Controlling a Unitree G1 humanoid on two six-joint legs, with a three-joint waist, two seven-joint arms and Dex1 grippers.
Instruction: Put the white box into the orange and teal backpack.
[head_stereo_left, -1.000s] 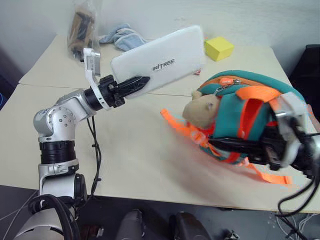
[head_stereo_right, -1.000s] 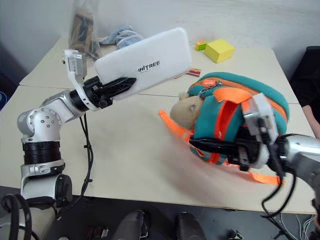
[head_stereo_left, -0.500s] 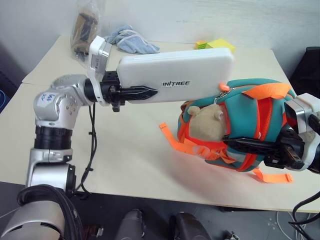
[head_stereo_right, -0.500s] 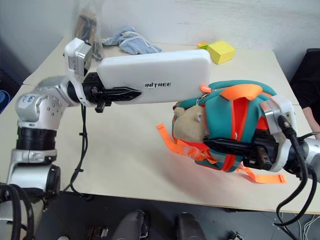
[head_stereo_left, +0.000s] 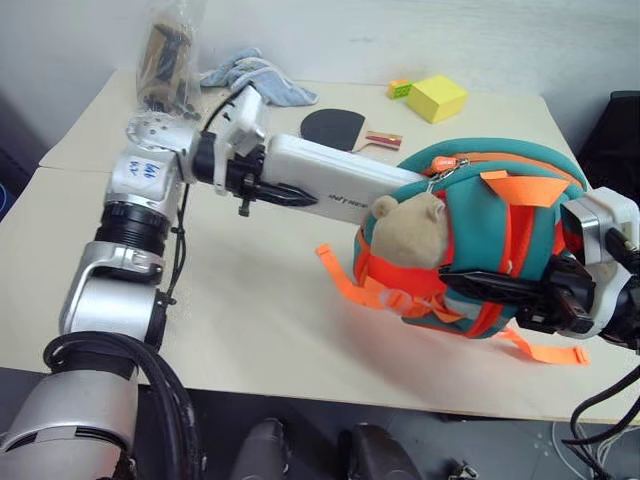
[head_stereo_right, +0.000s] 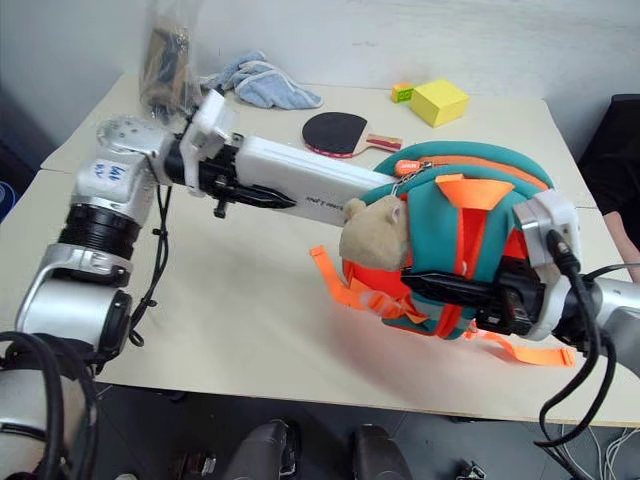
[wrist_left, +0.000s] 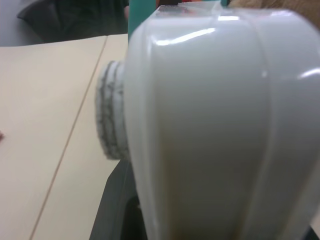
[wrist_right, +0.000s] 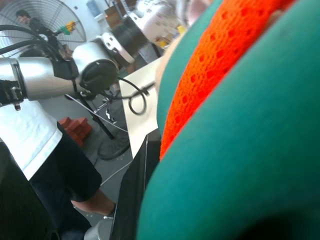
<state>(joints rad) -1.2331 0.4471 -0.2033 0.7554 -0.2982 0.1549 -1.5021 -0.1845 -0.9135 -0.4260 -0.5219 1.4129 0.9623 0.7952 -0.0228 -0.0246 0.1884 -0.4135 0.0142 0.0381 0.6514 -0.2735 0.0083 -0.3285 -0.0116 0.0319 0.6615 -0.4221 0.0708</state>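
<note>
My left gripper (head_stereo_left: 292, 193) is shut on one end of the white box (head_stereo_left: 340, 180), a long flat case with small dark lettering. The box slants down to the right. Its far end is hidden behind the teal top edge of the orange and teal backpack (head_stereo_left: 530, 225), just above the tan plush animal (head_stereo_left: 410, 232). How far it reaches inside I cannot tell. The backpack stands upright at the table's right front. My right gripper (head_stereo_left: 462, 279) is shut on its orange and teal front, low down. The box (wrist_left: 220, 125) looms close in the left wrist view.
Behind the box lie a black paddle (head_stereo_left: 335, 127), a yellow block (head_stereo_left: 437, 97) and a small orange-green piece (head_stereo_left: 400, 88). At the back left are a blue cloth (head_stereo_left: 255, 75) and a clear bag (head_stereo_left: 165, 60). A person (wrist_right: 30, 125) stands beyond the table.
My left arm has swung the box down and to the right and rolled it from face-on to nearly edge-on. Its far end has gone from free in the air to behind the backpack's top edge.
</note>
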